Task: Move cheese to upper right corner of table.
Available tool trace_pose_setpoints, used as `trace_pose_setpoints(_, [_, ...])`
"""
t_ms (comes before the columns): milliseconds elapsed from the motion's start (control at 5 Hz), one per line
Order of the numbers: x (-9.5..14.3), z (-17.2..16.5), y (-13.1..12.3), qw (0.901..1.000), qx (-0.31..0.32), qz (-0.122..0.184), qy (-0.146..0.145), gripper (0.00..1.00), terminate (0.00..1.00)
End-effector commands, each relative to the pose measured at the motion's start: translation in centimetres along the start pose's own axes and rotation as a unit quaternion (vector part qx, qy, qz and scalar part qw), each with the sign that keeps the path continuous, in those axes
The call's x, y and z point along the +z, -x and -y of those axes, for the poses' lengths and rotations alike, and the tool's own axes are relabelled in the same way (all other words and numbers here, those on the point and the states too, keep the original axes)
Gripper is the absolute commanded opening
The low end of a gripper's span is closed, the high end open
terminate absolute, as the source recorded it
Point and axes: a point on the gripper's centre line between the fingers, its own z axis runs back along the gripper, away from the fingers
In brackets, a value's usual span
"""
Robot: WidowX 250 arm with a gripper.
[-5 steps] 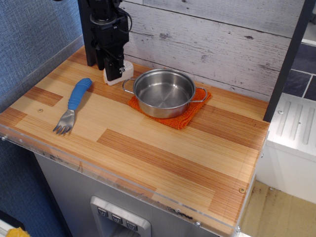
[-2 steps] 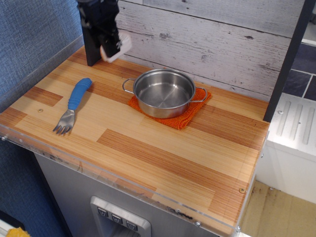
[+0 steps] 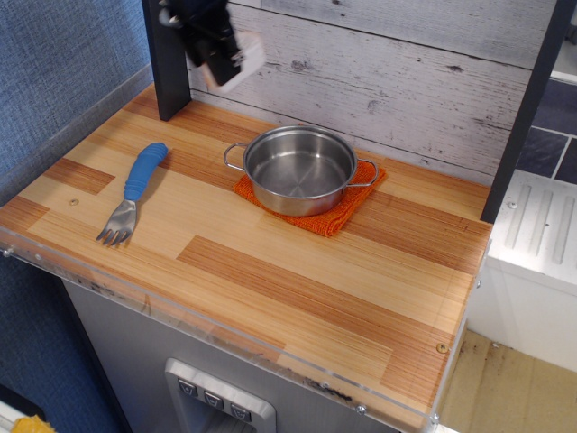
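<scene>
My gripper [image 3: 222,56] is at the top left, raised well above the table [image 3: 297,271]. It is shut on the cheese [image 3: 245,59], a small white wedge that sticks out to the right of the black fingers. The cheese is blurred by motion and hangs in the air in front of the grey plank wall, above and left of the steel pot. Its orange cut face does not show.
A steel pot [image 3: 299,168] stands on an orange cloth [image 3: 335,215] at the back middle. A fork with a blue handle [image 3: 133,188] lies at the left. A dark post [image 3: 166,63] stands at the back left, a dark bar [image 3: 527,108] at the right edge.
The gripper has lifted the cheese off the back-left of the table and carried it up and to the right. The pot, cloth and fork have not moved.
</scene>
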Motion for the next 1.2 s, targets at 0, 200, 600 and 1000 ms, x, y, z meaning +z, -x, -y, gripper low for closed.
trace_pose_setpoints(0, [3.1, 5.3, -1.6, 0.9967, -0.064, 0.048, 0.014, 0.0, 0.0])
trace_pose_setpoints(200, [3.1, 8.6, -1.7, 0.9909, -0.114, 0.058, 0.04, 0.0, 0.0])
trace_pose_setpoints(600, [2.5, 13.8, 0.0, 0.9731, -0.208, 0.06, 0.079, 0.0, 0.0])
trace_pose_setpoints(1000, [0.4, 17.6, 1.1, 0.953, -0.283, 0.037, 0.102, 0.0, 0.0])
